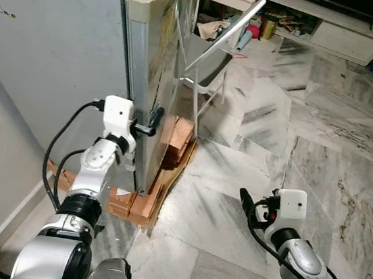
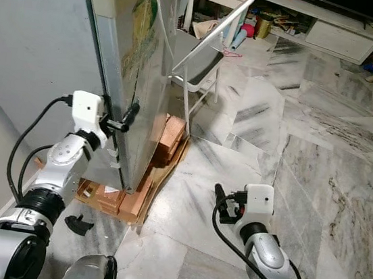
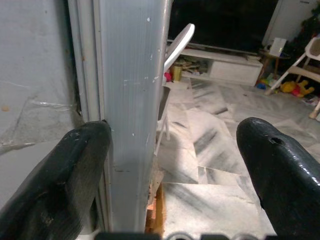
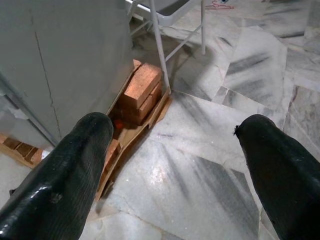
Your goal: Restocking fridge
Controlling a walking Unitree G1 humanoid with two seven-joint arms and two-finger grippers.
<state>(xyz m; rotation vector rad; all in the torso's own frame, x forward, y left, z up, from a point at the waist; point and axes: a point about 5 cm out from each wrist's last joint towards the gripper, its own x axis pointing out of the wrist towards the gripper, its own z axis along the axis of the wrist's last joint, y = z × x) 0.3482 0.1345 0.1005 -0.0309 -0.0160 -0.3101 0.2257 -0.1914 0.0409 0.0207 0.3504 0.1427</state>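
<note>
**Desk:** What stands before the robot?

**Photographer:** A grey fridge (image 1: 55, 48), seen from above and from its side, raised off the marble floor (image 1: 320, 163) on red bricks (image 1: 178, 137) and a wooden board (image 1: 166, 191). Its door (image 2: 137, 72) looks shut, the edge running down toward the bricks.

**Desk:** And the left arm?

**Photographer:** The left gripper (image 3: 172, 160) is up at the door's edge, roughly halfway down the fridge. Its two black fingers are spread apart and straddle the ribbed metal edge (image 3: 132, 100); one finger (image 3: 65, 175) lies against the seam on the cabinet side, the other stands clear over the floor. It clamps nothing.

**Desk:** The right?

**Photographer:** The right gripper (image 4: 172, 165) hangs low over the floor, well apart from the fridge. Its fingers (image 4: 65, 170) are also wide apart and empty. Between them the wrist camera frames the bricks, the board and the pale fridge wall.

**Desk:** Anything else in frame?

**Photographer:** A white folding chair (image 1: 214, 54) stands just beyond the fridge, one leg near the bricks. Farther back is a low white cabinet (image 1: 336, 28) with clutter on the floor beside it. A small black object (image 2: 79, 223) lies on the floor near the board's front corner; I cannot tell what it is.
</note>
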